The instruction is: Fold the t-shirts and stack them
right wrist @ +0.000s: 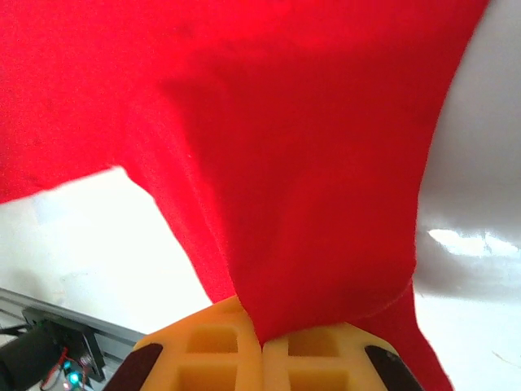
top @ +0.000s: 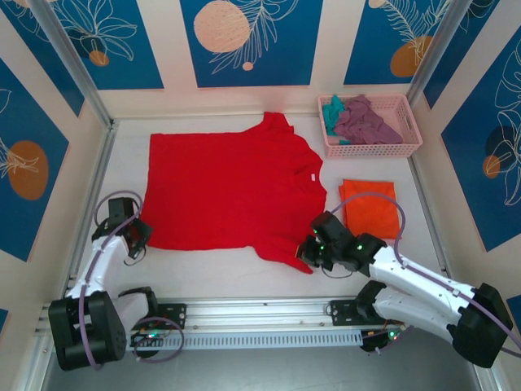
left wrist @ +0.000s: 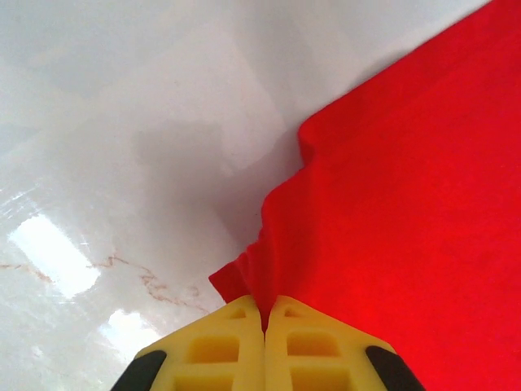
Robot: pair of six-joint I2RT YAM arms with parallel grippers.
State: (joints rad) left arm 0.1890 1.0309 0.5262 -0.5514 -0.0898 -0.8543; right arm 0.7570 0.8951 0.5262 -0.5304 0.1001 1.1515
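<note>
Red cloth is gripped at both near ends. The left jaws are closed tight on the near-left hem corner of the bright red short-sleeved t-shirt (top: 228,191), their yellow pads (left wrist: 220,350) meeting with a ruck of fabric between them. The right jaws are clamped on the near sleeve (right wrist: 285,163), cloth rising straight out of them. So the shirt lies away from both jaws, towards the far side, flat on the white worktop (top: 236,273). Its long axis runs left to right, hem left and collar right. Each arm has its own end of the near edge, so carrying that edge over to the far edge looks like the fold on offer. Right of the collar sits the folded orange t-shirt (top: 370,208). Further back, the pink plastic lattice basket (top: 374,150) holds the mauve-purple t-shirt (top: 366,122) and the teal t-shirt (top: 332,110), bunched together.
</note>
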